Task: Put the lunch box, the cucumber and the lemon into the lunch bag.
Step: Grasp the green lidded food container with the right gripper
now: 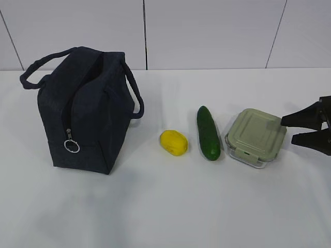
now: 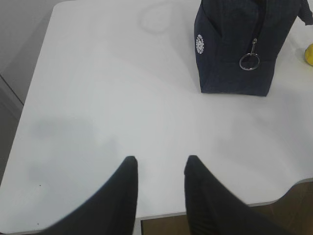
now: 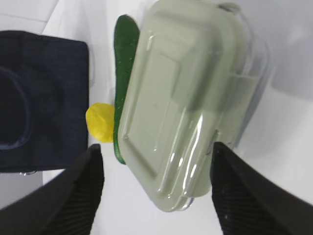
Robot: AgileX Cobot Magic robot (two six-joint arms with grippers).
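On the white table [image 1: 165,217] the lunch bag [image 1: 85,111] stands at nine o'clock, its top gaping and its ring pull [image 1: 72,146] hanging down the near end. The lemon [image 1: 173,142] lies near the centre, the cucumber [image 1: 208,133] just beside it toward three o'clock, then the lunch box [image 1: 255,137] (lid on). The right gripper [image 1: 289,129] sits at three o'clock, spread wide just short of the box, holding nothing. The left gripper [image 2: 160,169] hovers partly parted over bare table, the bag at its one o'clock.
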